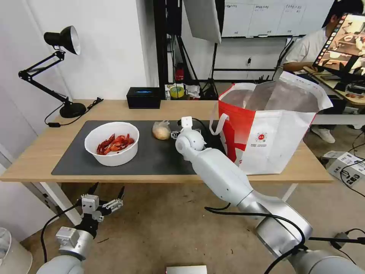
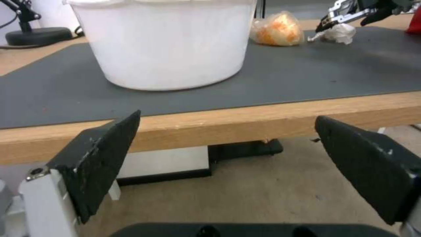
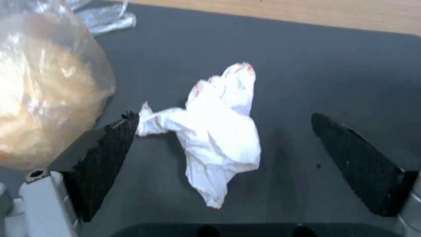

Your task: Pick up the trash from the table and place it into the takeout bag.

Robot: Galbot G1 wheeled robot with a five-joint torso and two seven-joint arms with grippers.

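On the table (image 1: 42,148), a dark grey mat (image 1: 159,160) carries the trash. The white bowl (image 1: 112,144) of red crayfish shells stands at its left. Right of it lies a small clear bag with a beige lump (image 1: 161,130). My right gripper (image 3: 223,116) is low over the mat, open, its fingers either side of the crumpled white tissue (image 3: 217,138), right beside the small bag (image 3: 44,89). The red-and-white takeout bag (image 1: 266,129) stands open at the table's right. My left gripper (image 1: 108,187) is open in front of the table's front edge, facing the bowl (image 2: 166,42).
A black tissue box (image 1: 143,97) sits at the table's back edge, with a roll of tape beyond the edge. A black desk lamp (image 1: 61,68) stands at the back left corner. A white box (image 1: 344,165) with cables lies on the floor to the right.
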